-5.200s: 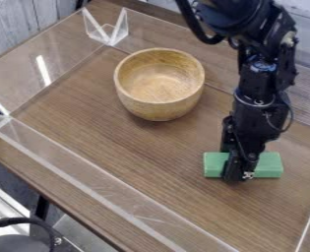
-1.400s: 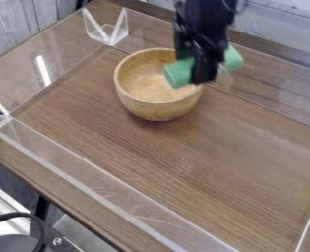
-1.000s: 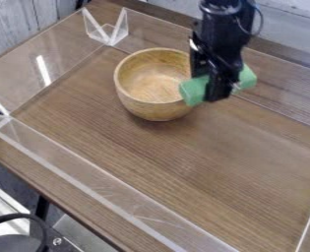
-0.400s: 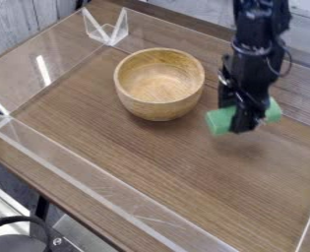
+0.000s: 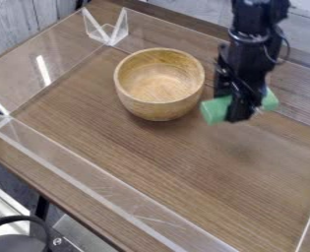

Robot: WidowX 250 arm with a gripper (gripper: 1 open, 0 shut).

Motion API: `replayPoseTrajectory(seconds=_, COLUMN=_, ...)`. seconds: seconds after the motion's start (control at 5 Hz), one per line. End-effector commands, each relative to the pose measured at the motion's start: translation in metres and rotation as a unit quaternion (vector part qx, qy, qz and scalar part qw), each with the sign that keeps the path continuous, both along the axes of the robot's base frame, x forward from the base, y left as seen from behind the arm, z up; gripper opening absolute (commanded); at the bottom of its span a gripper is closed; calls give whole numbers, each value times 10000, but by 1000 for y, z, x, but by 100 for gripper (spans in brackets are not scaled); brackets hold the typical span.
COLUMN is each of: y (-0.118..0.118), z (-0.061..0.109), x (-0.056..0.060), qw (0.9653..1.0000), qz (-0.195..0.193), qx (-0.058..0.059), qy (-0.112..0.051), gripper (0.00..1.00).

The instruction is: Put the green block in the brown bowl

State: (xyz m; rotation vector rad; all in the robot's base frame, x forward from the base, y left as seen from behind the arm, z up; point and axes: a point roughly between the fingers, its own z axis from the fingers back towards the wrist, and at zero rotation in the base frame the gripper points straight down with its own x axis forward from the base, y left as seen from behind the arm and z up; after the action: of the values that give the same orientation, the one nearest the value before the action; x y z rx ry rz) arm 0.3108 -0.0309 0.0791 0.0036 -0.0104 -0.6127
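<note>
The green block (image 5: 217,110) hangs just above the table, to the right of the brown bowl (image 5: 158,84). My gripper (image 5: 240,98) points straight down and is shut on the green block, its black fingers covering the block's middle. Green shows on both sides of the fingers. The bowl is a round light-brown wooden one and nothing lies inside it. The block sits close beside the bowl's right wall, outside the rim.
A dark wood-grain table (image 5: 131,157) carries the bowl. A clear plastic wall (image 5: 65,167) runs along the front left edge. A small clear stand (image 5: 104,28) is at the back left corner. The black arm (image 5: 256,30) rises at the upper right.
The gripper carried the block from over the bowl out to the right and downward, then came slightly back toward the bowl's right side. It stayed shut on the block throughout.
</note>
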Motion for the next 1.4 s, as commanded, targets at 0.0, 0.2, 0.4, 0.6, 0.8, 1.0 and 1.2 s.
replayPoseTrajectory(seconds=0.0, y=-2, z=19, x=15, qw=9989, qz=-17, qx=-39, qy=-460, gripper=0)
replayPoseTrajectory(seconds=0.2, y=17, z=22, x=16, qw=9987, qz=238, qx=3, qy=-459, gripper=0)
replayPoseTrajectory(seconds=0.4, y=43, z=22, x=17, qw=9974, qz=564, qx=49, qy=-440, gripper=0)
replayPoseTrajectory(seconds=0.6, y=74, z=23, x=16, qw=9949, qz=912, qx=85, qy=-411, gripper=0)
replayPoseTrajectory(seconds=0.8, y=93, z=24, x=15, qw=9924, qz=1159, qx=104, qy=-408, gripper=0)
replayPoseTrajectory(seconds=1.0, y=102, z=19, x=14, qw=9912, qz=1266, qx=106, qy=-370, gripper=0)
replayPoseTrajectory(seconds=1.2, y=112, z=12, x=13, qw=9900, qz=1369, qx=112, qy=-320, gripper=0)
